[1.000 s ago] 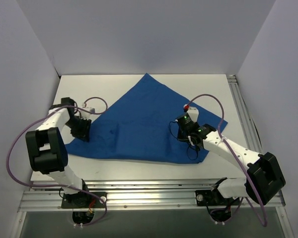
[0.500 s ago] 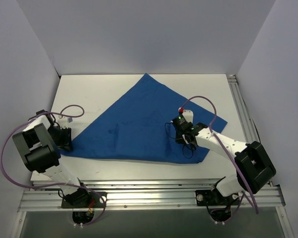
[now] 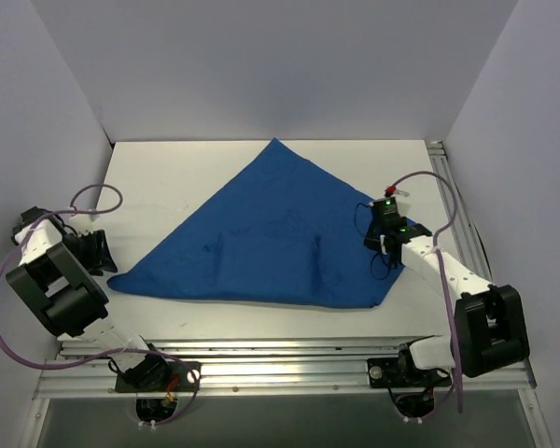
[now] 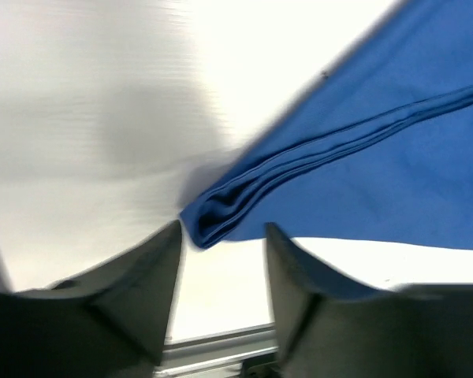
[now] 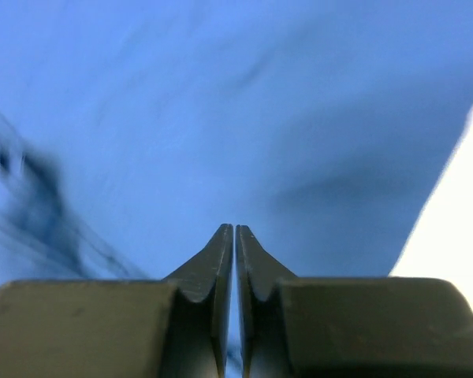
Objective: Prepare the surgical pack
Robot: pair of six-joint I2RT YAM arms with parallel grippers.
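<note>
Looks like the wrapping stage: left gripper [image 4: 222, 232] is spread just off the cloth [image 3: 261, 233] corner, right gripper [image 5: 234, 230] is pinched closed, next needs a corner grab.

the cloth sheet [image 3: 261, 233] lies on the worktop [image 3: 168, 168]; its left corner sits at my left claw [image 4: 223, 236], my right claw [image 5: 234, 228] over its right part.

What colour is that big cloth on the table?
The cloth is plain royal blue, clearest in the top external view.

Blue cloth [image 3: 261, 233] lies low; walls [image 3: 37, 140] close.
</note>
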